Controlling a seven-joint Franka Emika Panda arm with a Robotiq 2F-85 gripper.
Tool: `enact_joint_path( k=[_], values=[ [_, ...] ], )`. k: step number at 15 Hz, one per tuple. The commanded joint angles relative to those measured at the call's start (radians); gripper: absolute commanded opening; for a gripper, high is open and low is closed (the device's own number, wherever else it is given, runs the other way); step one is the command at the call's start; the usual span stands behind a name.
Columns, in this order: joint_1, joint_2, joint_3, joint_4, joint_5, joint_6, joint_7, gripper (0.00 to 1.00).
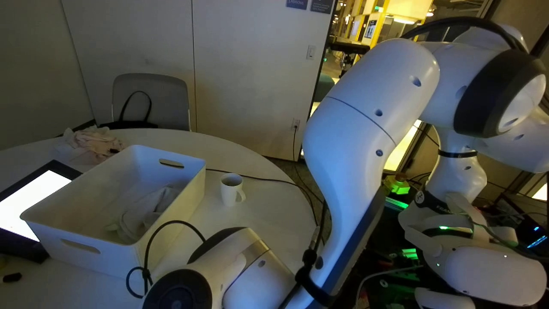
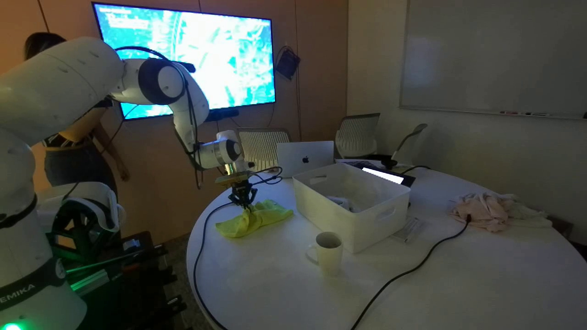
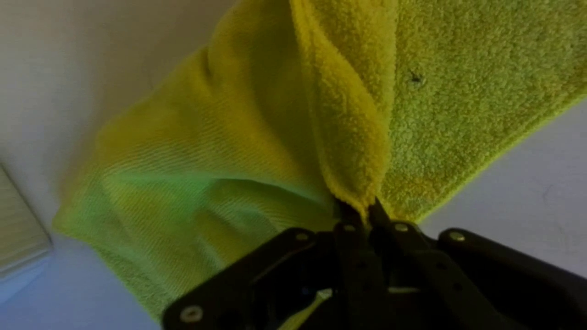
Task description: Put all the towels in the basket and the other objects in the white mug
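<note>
In the wrist view my gripper [image 3: 365,213] is shut on a pinched fold of a yellow-green towel [image 3: 183,151], which spreads out on both sides of the fingers. An exterior view shows the same gripper [image 2: 247,206] pointing down at the towel [image 2: 270,213] on the table. To one side stands the white basket [image 2: 376,229], with a whitish cloth [image 1: 148,210] lying inside it. The white mug [image 2: 331,256] is upright on the table near the basket, its inside too dark to make out. The gripper is out of sight in an exterior view where the arm [image 1: 257,270] shows.
A heap of pinkish and whitish cloth [image 2: 486,211] lies beyond the basket. A laptop [image 2: 305,158] and a lit screen [image 1: 34,206] stand close to the basket. Black cables [image 2: 412,270] cross the table. A clear packet [image 2: 408,229] lies by the basket's foot.
</note>
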Motion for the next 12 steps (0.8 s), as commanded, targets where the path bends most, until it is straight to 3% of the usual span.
enact_joint_path(
  k=[1,12],
  values=[
    [0.006,-0.106,-0.009,-0.089,0.01,-0.013,0.02,0.02],
    [-0.058,-0.542,-0.098,-0.529,-0.026,0.116,0.306,0.02]
  ],
)
